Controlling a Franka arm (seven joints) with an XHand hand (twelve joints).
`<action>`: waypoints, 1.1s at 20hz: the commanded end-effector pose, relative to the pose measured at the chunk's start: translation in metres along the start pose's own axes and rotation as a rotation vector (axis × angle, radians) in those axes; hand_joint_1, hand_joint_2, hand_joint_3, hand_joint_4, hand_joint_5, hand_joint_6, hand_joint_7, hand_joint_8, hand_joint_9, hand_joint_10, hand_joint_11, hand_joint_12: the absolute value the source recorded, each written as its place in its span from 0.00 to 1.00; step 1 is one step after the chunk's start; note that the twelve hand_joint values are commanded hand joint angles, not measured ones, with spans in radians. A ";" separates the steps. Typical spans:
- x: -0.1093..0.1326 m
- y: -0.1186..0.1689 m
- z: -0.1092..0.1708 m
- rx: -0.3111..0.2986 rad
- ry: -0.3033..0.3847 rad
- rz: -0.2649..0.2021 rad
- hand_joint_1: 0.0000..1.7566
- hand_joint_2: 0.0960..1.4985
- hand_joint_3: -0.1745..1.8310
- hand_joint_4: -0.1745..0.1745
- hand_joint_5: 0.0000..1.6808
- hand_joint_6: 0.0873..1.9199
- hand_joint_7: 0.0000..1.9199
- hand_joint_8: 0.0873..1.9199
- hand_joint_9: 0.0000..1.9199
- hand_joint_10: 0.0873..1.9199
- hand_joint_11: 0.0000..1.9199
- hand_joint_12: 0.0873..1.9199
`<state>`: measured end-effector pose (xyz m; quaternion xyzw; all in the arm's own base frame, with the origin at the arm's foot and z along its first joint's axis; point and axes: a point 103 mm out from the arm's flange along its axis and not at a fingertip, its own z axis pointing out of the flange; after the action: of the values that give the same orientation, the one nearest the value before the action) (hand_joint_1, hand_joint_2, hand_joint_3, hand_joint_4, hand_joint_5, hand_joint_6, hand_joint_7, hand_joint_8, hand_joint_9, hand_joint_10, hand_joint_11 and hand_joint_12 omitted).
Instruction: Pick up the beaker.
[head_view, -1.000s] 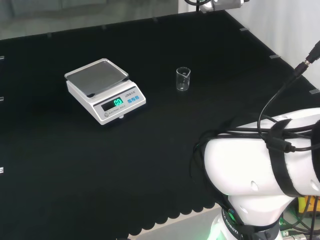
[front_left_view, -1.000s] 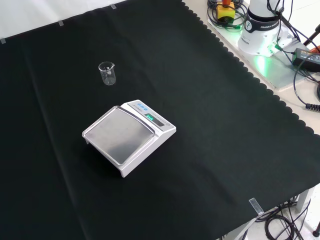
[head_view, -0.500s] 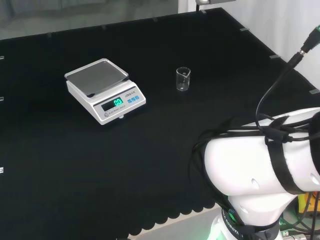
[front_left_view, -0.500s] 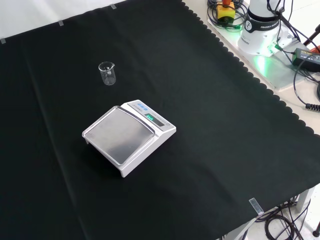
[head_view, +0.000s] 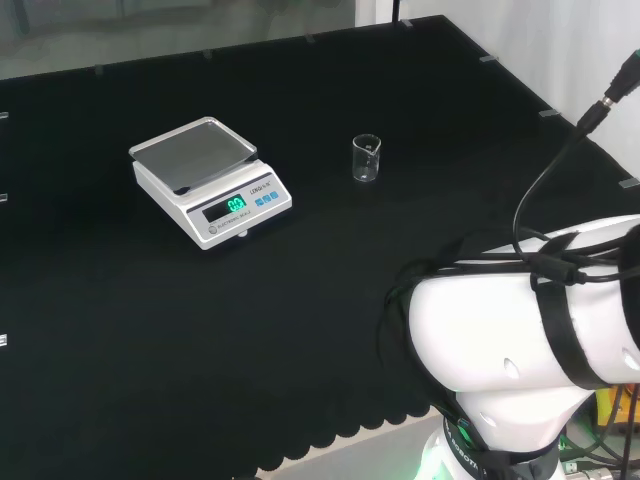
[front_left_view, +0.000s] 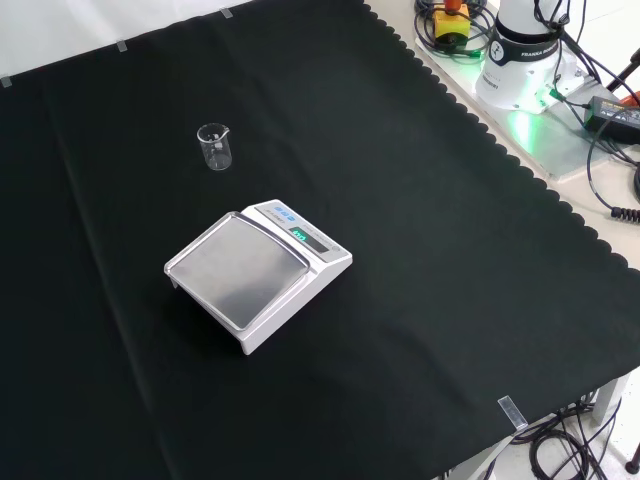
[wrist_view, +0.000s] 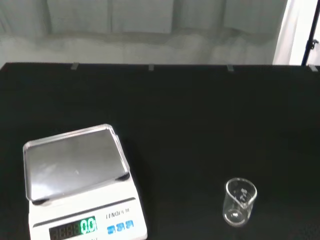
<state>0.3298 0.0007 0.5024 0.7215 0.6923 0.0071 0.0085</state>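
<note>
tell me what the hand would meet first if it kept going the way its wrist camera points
Probably the black cloth, between the scale and the beaker. Nothing stands in that line, though depth is unclear.

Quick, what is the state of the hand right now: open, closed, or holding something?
Hand: cannot be told. The beaker stands alone on the cloth, untouched.

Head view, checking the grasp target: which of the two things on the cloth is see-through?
The beaker, small, clear and upright, standing on the black cloth to the right of the scale, which is opaque white with a metal pan.
</note>
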 end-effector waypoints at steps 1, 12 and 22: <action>-0.007 0.087 0.044 0.100 0.031 -0.057 0.23 0.70 0.10 0.11 0.00 0.00 0.00 0.00 0.00 0.05 0.00 0.75; -0.031 0.145 0.096 0.144 0.076 -0.063 0.24 0.69 0.10 0.11 0.01 0.00 0.01 0.00 0.00 0.09 0.00 0.75; -0.045 0.180 0.159 0.246 0.046 -0.036 0.24 0.69 0.10 0.11 0.02 0.00 0.01 0.00 0.00 0.10 0.00 0.75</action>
<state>0.4853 -0.0350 0.3738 0.6991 0.7075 -0.0551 -0.0882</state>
